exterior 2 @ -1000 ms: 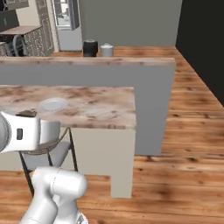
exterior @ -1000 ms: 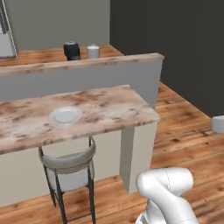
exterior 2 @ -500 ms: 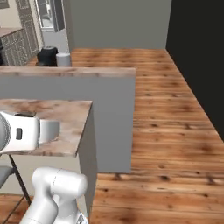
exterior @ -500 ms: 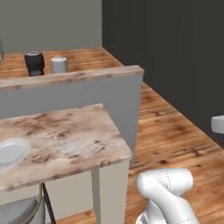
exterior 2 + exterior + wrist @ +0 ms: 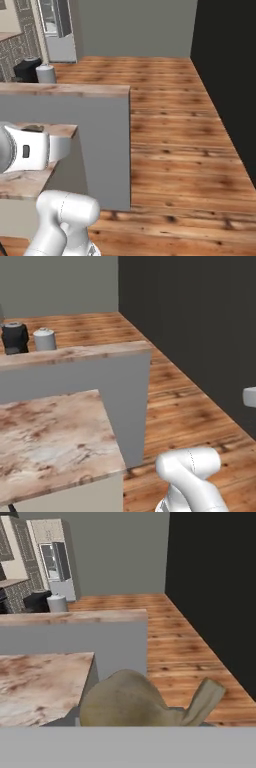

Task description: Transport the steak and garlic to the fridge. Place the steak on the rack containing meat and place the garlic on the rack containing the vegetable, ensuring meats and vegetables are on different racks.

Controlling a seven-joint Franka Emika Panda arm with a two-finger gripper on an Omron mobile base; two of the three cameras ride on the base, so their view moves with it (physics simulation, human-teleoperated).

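Wood floor runs ahead of you along a dark wall toward a grey back wall, and your load is already in hand. The pincer's tips are hidden behind the garlic (image 5: 125, 699), which hangs right up against the hand camera with nothing under it, so take it as clamped on the bulb rather than standing open. The bulb's fat end is at the middle of the hand view and its stem sticks out to the right and up. Just beyond and to the left of it is the marbled worktop (image 5: 40, 682), and behind that a raised grey ledge (image 5: 75, 617) with a black pot (image 5: 37, 601) and a grey canister (image 5: 57, 603) standing beyond it. The fridge (image 5: 56, 562) stands past all of that, in the far left corner by the back wall, well apart from the garlic. That is what your next move turns on: the fridge lies ahead and left, with the worktop and ledge squarely between, while the open floor is to the right. You will likely need to go round the ledge's end and then turn left.
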